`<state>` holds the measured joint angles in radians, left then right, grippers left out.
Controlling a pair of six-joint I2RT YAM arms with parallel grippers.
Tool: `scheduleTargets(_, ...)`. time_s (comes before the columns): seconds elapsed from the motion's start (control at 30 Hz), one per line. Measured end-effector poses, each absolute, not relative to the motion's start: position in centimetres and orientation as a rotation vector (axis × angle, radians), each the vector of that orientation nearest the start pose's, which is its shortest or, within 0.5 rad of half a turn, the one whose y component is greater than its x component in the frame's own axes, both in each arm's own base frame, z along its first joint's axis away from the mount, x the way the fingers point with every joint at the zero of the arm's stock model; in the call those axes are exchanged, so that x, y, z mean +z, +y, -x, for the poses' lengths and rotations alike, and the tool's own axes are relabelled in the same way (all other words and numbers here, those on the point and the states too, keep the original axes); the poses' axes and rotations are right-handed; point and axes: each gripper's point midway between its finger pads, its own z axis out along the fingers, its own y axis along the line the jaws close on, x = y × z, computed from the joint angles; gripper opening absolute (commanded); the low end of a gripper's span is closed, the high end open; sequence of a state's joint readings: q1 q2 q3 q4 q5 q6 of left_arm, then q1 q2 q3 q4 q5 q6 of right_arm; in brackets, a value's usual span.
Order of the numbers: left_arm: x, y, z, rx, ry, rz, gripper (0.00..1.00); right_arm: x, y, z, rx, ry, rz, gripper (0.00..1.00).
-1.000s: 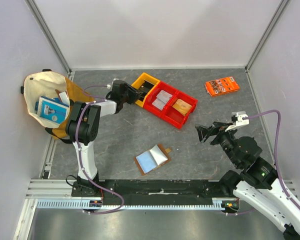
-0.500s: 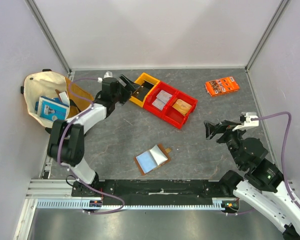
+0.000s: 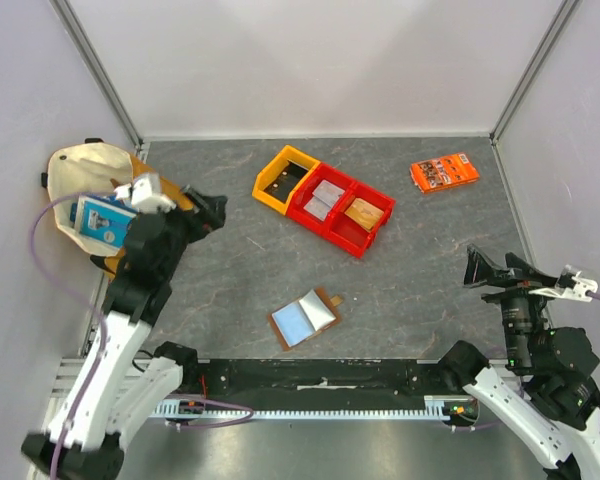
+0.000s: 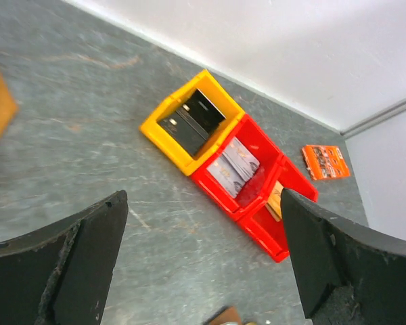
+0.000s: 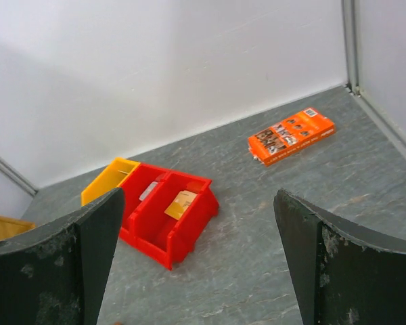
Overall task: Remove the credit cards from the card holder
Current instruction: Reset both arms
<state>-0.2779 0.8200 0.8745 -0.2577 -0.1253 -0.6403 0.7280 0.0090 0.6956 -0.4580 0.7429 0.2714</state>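
Where the card holder [image 3: 305,318] lies: lower centre of the top view, flat on the surface [image 3: 410,300], opened out, nothing touching it.
Holder, long axis: lower left to upper right of the frame, closure tab at the upper-right end.
Holder, interior: pale blue panel on the left half, whitish panel on the right; card or lining, cannot tell.
Credit cards [image 3: 325,200]: the dark ones in the yellow bin; upper centre, well apart from the holder.
Jaws, left [image 3: 215,212]: spread wide, empty; up and to the left of the holder, well apart; the wrist view faces the bins.
Jaws, right [image 3: 475,272]: spread wide, empty; to the right of the holder and slightly higher, well apart.
Nearer pair, judged: the left, by a modest margin.
Coming move, judged: if a card remains, the holder lies down and to the right of the left pair, and the reach should meet its diagonal axis squarely.
Yellow bin [image 3: 265,190]: touching the red bins, the dark credit cards inside.
Orange packet [image 3: 445,171]: upper right.
Cream bag [image 3: 75,170]: upper left.
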Motion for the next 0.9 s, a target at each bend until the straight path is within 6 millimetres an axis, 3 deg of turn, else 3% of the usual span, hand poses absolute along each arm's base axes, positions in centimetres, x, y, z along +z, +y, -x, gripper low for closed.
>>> scheduleTargets(0.17, 31.0, -5.0, -24.5, -0.428, 1.581, 0.360, 0.99, 32.4, -1.2, -16.4, 0.246, 1.385, -0.306, 0.98)
scheduleTargets(0.27, 31.2, -3.1, -22.1, -0.371, 1.491, 0.351, 0.99, 32.2, -2.1, -16.4, 0.185, 1.389, -0.319, 0.98)
scheduleTargets(0.47, 30.2, -1.6, -19.9, -0.320, 1.432, 0.344, 0.99, 30.8, -2.9, -16.8, 0.085, 1.417, -0.328, 0.98)
scheduleTargets(0.67, 30.9, -0.6, -18.4, -0.305, 1.355, 0.350, 0.99, 29.5, -2.9, -17.2, 0.044, 1.440, -0.329, 0.98)
scheduleTargets(0.9, 31.0, -0.2, -18.3, -0.281, 1.341, 0.355, 0.99, 29.4, -3.0, -17.3, 0.034, 1.443, -0.328, 0.98)
